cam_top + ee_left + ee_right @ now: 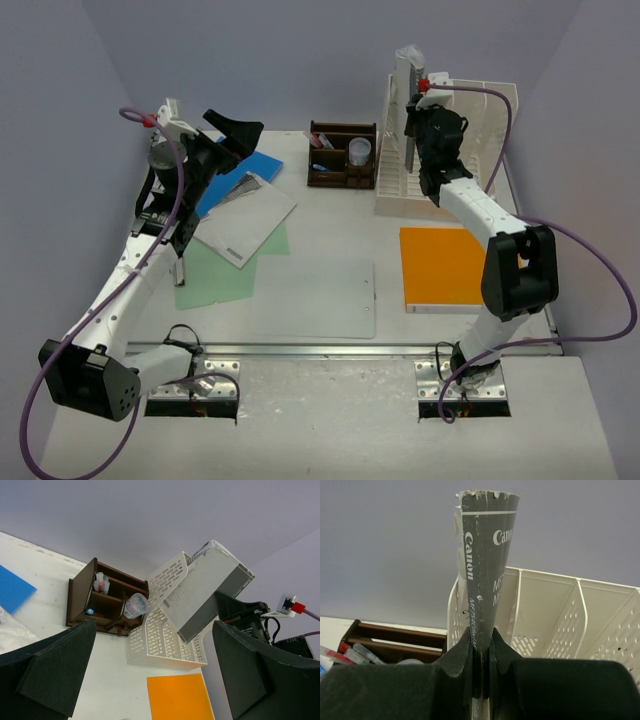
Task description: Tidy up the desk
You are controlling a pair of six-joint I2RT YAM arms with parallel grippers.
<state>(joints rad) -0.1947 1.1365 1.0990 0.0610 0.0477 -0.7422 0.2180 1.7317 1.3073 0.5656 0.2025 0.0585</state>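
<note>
The desk (330, 215) is a white tabletop with a metal rail along its near edge. My right gripper (481, 645) is shut on a thin grey Canon booklet (485, 555), which it holds upright over the left end of the white slotted file rack (545, 615). From above, the booklet (403, 85) stands over the rack (455, 140) at the back right, with the right gripper (418, 125) beside it. My left gripper (235, 130) hangs open and empty above the back left. In its own view, the left gripper (155, 630) looks toward the booklet (205, 597) and rack (160, 640).
A dark brown pen organizer (342, 155) with pens and a cup stands left of the rack. An orange folder (443, 267) lies at the right. A blue sheet (245, 175), a wrapped white booklet (245, 215), a green folder (215, 270) and a white clipboard (315, 300) lie left and centre.
</note>
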